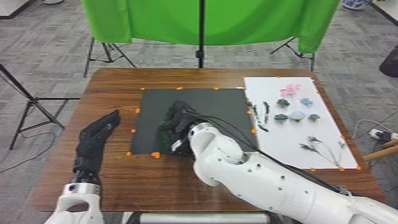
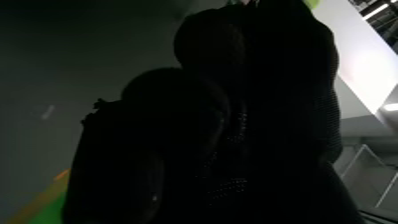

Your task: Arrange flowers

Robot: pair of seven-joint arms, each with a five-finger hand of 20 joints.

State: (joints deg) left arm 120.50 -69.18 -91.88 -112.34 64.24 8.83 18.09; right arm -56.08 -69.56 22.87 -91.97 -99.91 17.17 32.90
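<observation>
1. Well, my right hand (image 1: 180, 121) is over the black sheet (image 1: 222, 96) on the desk (image 1: 133, 180); I can't tell whether it grips anything.
2. I'd confirm that first, then release low over the sheet so nothing lands askew.
3. The flowers lie on the white sheet (image 1: 266, 85): a pink bloom (image 1: 290, 90), a blue bloom (image 1: 306, 101) and others, with thin sprigs (image 1: 307, 147) nearer me.
4. Petals probably crush easily, so I'd pinch lightly at the base.
5. Thin stems could snag; lifting straight up should spare the layout.
6. My left hand (image 1: 96, 134) rests aside, its fingers straight and open; I'd park it there.
</observation>
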